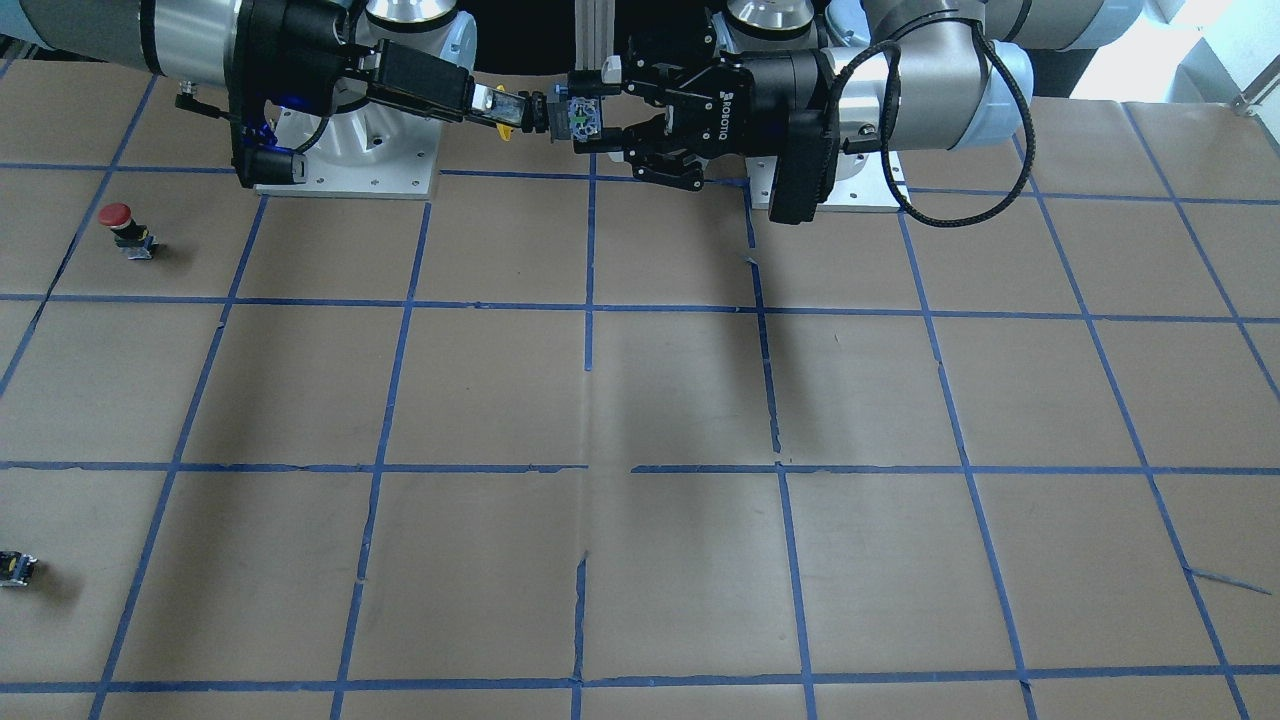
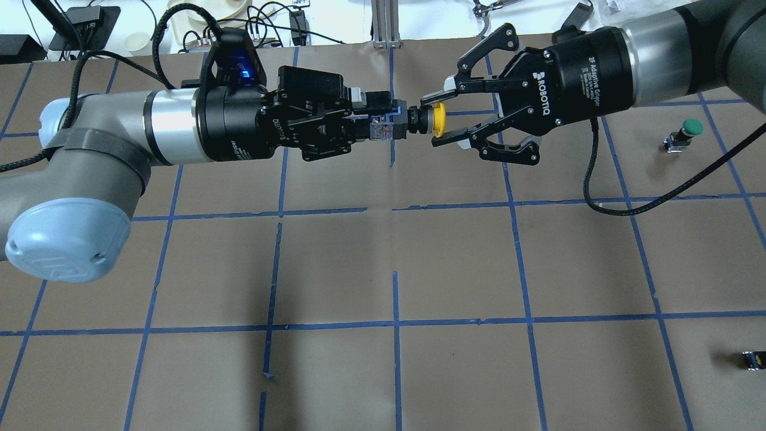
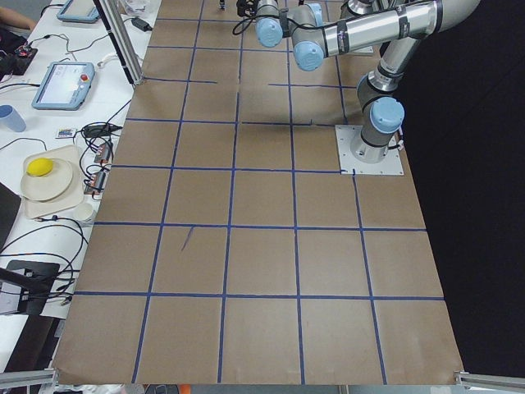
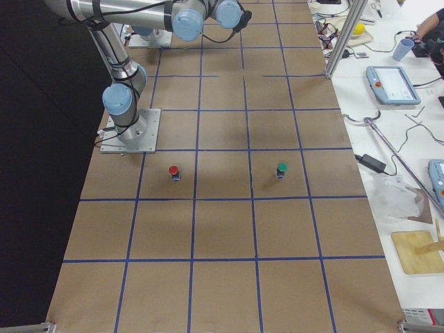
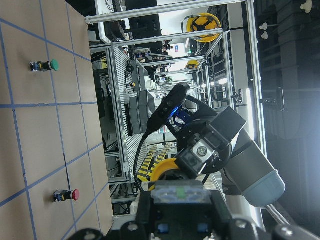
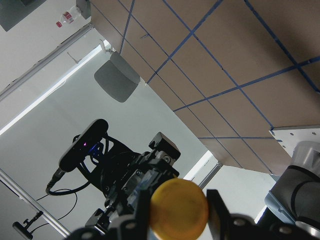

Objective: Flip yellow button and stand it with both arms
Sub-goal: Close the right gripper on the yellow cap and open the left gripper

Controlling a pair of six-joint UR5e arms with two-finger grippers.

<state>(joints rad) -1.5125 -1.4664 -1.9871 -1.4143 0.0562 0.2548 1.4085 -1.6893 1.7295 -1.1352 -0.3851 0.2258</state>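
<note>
The yellow button (image 2: 438, 118) is held level in the air between both arms, its yellow cap pointing at the right arm. My left gripper (image 2: 383, 124) is shut on its clear and blue base block. My right gripper (image 2: 435, 118) is shut on the cap, with one fingertip on each side. In the front view the left gripper (image 1: 582, 117) holds the base and the cap (image 1: 507, 128) sits by the right gripper (image 1: 497, 108). The right wrist view shows the cap (image 6: 179, 209) between my fingers. The left wrist view shows the base block (image 5: 177, 193).
A red-capped button (image 1: 120, 226) and a green-capped button (image 2: 688, 131) stand on the brown table (image 2: 395, 251) on the robot's right side. Both arm bases sit at the robot's edge.
</note>
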